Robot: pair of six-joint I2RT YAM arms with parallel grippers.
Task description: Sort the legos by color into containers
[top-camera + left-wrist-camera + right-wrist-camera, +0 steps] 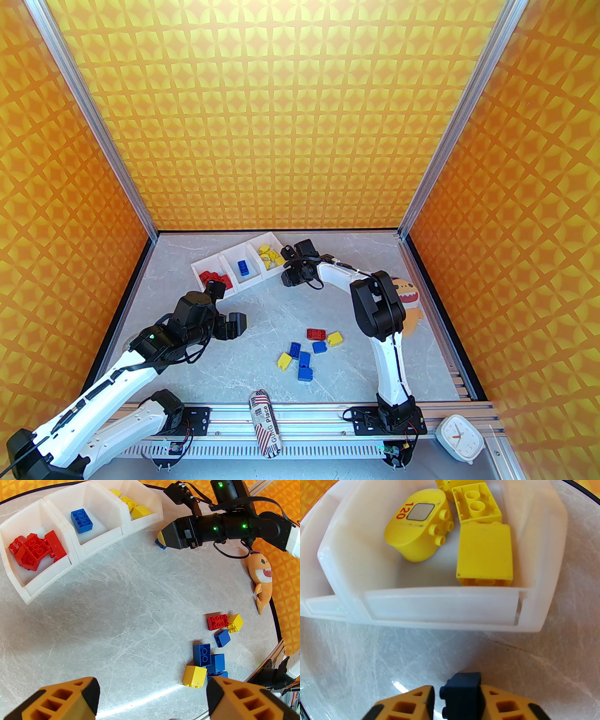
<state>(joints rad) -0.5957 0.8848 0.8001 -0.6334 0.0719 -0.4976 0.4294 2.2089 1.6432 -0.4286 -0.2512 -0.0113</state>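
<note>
**Right arm, pick of a blue piece at the tray.** The right pincer is pressed together on a blue brick, one orange finger on each side. The brick sits low between the tips. Whether it has left the tabletop cannot be told from these views.

Straight ahead of this pincer, just beyond the brick, is the near wall of the yellow bin, which holds only yellow pieces. That is the wrong compartment for this colour.

The tray runs with its long axis from near left to far right. The yellow bin is at its far-right end and the red bin at its near-left end. The middle bin, already holding one blue piece, adjoins the yellow bin on its left. The target therefore lies to the left of the right pincer, one compartment over. The judged next move is a lift over the rim with a sideways shift leftward along the tray's axis.

The left pincer is spread and empty above the tabletop. It is nearer than the right to the loose legos, which lie well apart from the tray on the near side.
</note>
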